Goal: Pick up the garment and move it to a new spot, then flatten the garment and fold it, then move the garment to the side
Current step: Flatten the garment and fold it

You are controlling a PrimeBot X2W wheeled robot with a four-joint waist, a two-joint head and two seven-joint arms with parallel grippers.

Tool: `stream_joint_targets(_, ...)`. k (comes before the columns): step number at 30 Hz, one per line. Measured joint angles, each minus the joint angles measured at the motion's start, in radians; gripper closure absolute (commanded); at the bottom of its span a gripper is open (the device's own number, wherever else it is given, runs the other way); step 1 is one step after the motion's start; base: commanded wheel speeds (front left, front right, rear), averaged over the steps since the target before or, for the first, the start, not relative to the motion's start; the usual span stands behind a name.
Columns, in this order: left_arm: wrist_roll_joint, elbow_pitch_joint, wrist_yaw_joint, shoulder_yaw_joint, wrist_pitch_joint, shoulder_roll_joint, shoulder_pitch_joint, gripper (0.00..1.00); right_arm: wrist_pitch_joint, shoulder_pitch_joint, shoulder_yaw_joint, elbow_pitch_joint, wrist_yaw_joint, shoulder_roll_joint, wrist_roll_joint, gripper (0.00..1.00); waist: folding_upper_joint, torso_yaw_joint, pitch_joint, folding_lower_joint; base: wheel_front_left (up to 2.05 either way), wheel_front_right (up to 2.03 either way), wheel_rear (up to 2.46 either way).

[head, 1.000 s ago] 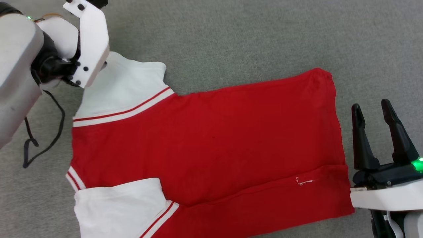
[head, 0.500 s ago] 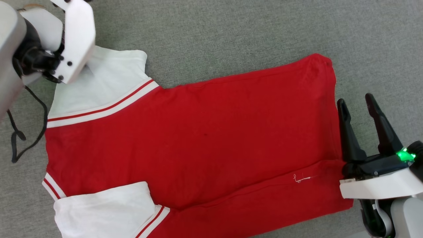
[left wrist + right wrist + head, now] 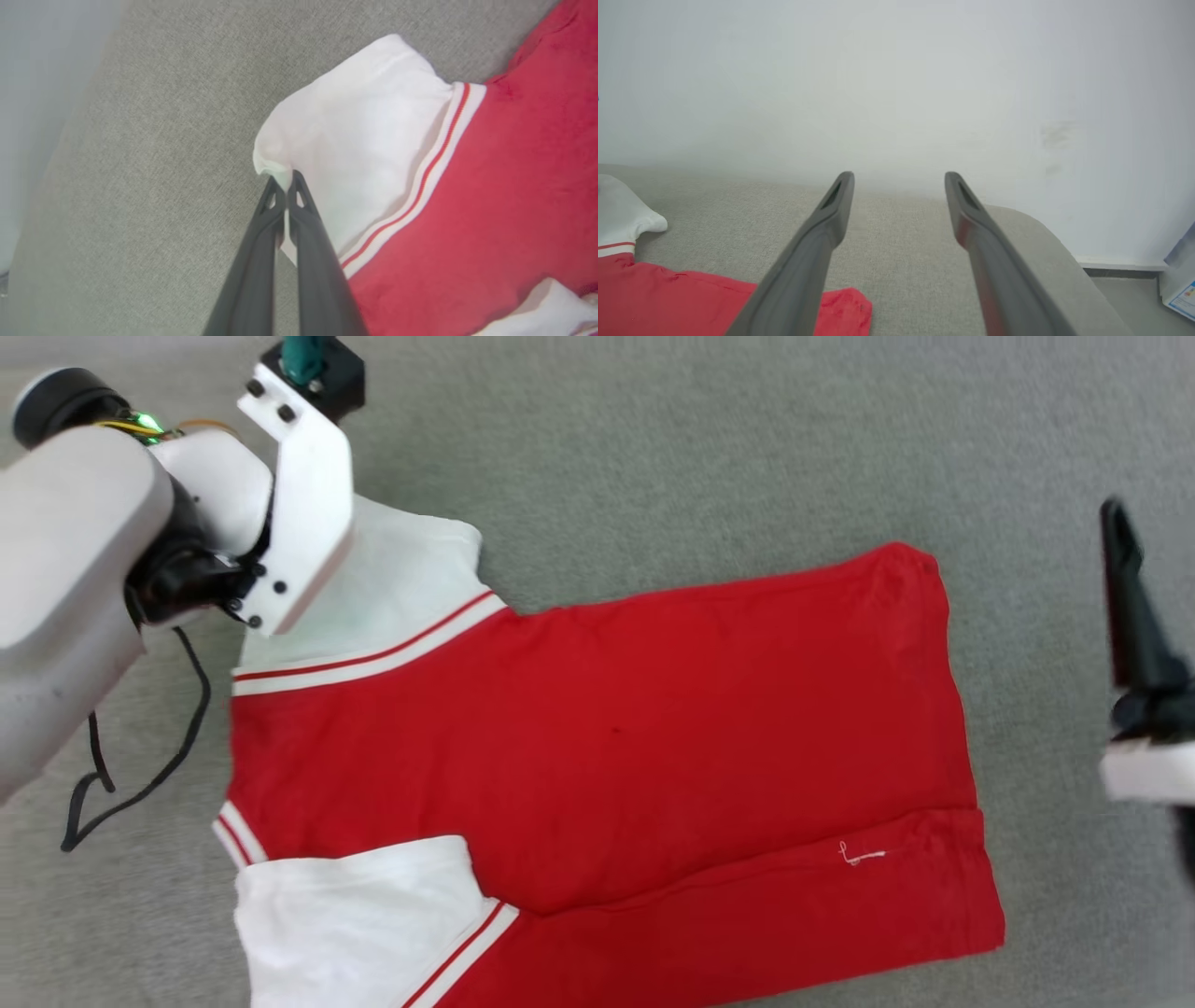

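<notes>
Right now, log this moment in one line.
left claw: shut on white sleeve of red soft-fabric T-shirt | right claw: open, clear of shirt | shirt: spread on grey fabric surface

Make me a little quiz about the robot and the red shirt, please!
1. True or false: the left gripper has its jaws shut on a white sleeve of the bright red soft T-shirt.
2. The jaws of the right gripper are: A) open, B) shut on the shirt, C) shut on nothing.
3. Fill in: the fabric surface under the shirt is coloured ____.
Key: 1 true; 2 A; 3 grey.
</notes>
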Motion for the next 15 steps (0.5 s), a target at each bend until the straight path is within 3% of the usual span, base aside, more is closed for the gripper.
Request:
stream_joint_targets(4,0.009,-0.058,0.0,-0.012,-0.044,0.007,0.014,1.0,0.151,-0.107,0.035,-0.012,0.0,-0.117,0.021,0.0,0.0,0.029,-0.039,-0.0001,0.0,0.0,0.0)
stream_joint_targets(11,0.017,-0.135,0.0,-0.026,-0.091,0.024,0.035,1.0,0.639,-0.268,0.204,0.033,0.0,-0.342,0.18,0.0,0.0,0.081,-0.059,-0.0001,0.0,0.0,0.0)
stream_joint_targets(15,0.025,-0.156,0.0,-0.028,-0.109,0.007,0.036,1.0,0.89,-0.354,0.309,0.055,0.0,-0.431,0.281,0.0,0.0,0.106,-0.048,0.0,0.0,0.0,0.0)
